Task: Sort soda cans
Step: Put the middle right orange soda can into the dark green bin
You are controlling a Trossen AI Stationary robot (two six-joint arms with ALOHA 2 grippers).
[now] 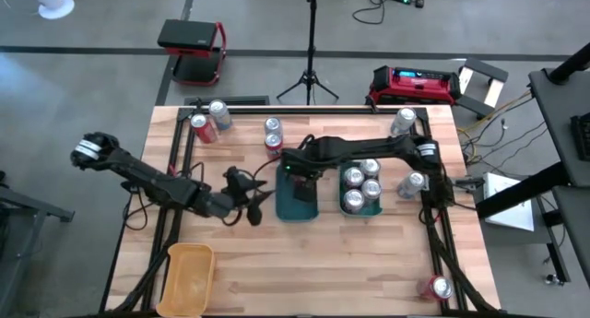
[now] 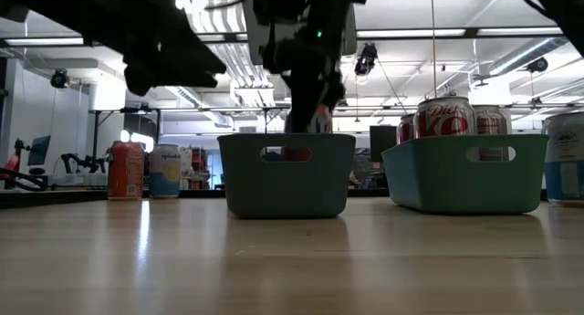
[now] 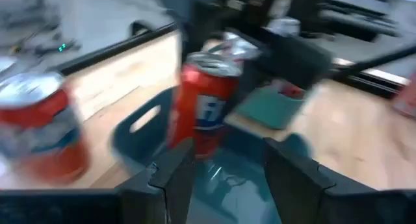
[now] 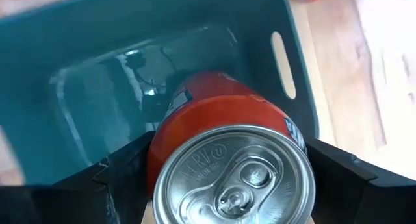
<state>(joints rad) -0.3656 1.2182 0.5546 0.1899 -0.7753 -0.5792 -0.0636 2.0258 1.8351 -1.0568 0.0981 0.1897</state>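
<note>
Nearest the counter's (image 1: 304,272) front edge lay a yellow tray (image 1: 189,276) and 1 red can (image 1: 436,287). Farther in, the left tool (image 1: 261,206) hung beside a teal bin (image 1: 298,207), its fingers spread and holding nothing. Over that bin the right tool (image 4: 227,185) clenched a red soda can (image 4: 221,152) upright, at the bin's rim. Beyond, a second teal bin (image 1: 363,210) held 4 cans (image 1: 362,184), and other cans (image 1: 207,122) stood near the far edge.

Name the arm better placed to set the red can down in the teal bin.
Right. The right gripper already holds the red can directly over the empty teal bin. The left gripper is beside the bin, holding nothing.
</note>
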